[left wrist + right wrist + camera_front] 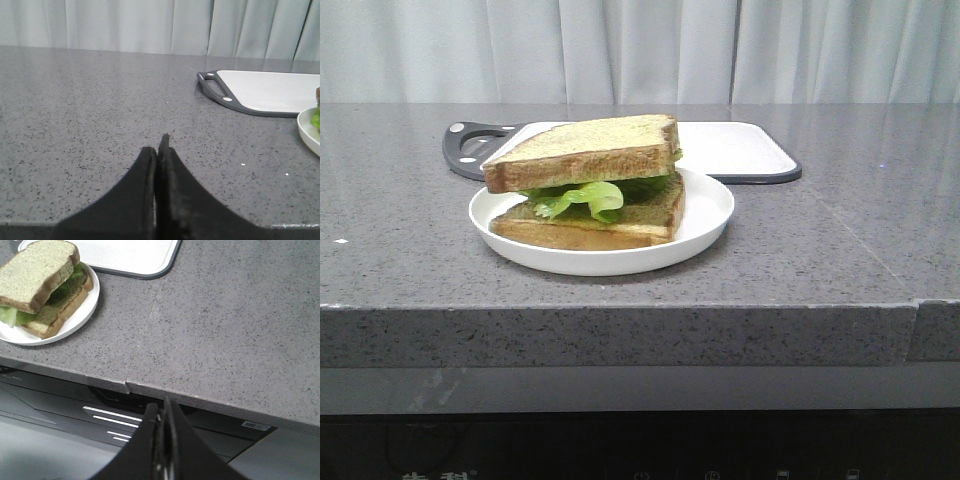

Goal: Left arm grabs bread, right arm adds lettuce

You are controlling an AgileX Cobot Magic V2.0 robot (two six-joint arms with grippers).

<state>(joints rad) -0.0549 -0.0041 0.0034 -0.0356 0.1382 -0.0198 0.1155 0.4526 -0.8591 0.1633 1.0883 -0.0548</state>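
**Both claws closed and empty, sandwich stacked on the plate**

The left claw (159, 150) has its two black wedge fingers pressed together, holding nothing, low over bare grey speckled counter (90, 115) near its front edge. To its right in the scene lie the handle end of a white cutting board with a dark rim (270, 92) and the rim of a white plate (307, 132).

The right claw (162, 412) is likewise pinched together and empty, hanging just off the near edge of the counter (235, 325), well apart from the plate (82, 315), which sits to its left.

In the front view neither arm shows. The bread (582, 150) lies tilted on top of the lettuce (582, 197), which rests on a lower slice with a greenish face (595, 222), all on the plate (705, 205). The cutting board (735, 150) lies just behind.
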